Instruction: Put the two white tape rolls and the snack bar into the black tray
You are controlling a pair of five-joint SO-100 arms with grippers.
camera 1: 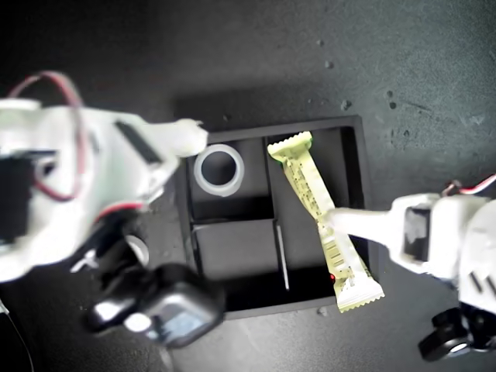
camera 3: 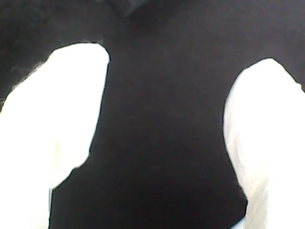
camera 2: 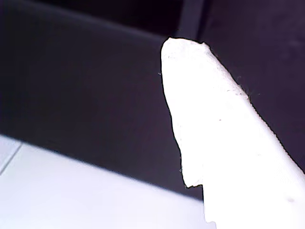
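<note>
Right now the snack bar (camera 1: 322, 221) lies slantwise in the long compartment of the black tray (camera 1: 318, 124), on the exterior view's right. Its upper crimped end is inside the tray and its lower end rides over the near wall and sticks out past it. One white tape roll (camera 1: 218, 170), all white with a wide hole, lies flat in the small compartment at the exterior view's upper left. A pale round shape (camera 1: 138, 249) shows just outside the tray on that view's left, mostly hidden under an arm; I cannot tell whether it is the other roll.

My first gripper (camera 1: 335, 219) seems to be the one touching the bar's middle with a white fingertip (camera 2: 214, 133). Only that one finger shows, so I cannot tell whether it is clenched or released. My second gripper (camera 3: 167, 76) is spread wide with nothing but black between its fingers (camera 3: 57, 109); it appears to sit near the tray's upper left corner in the exterior view
</note>
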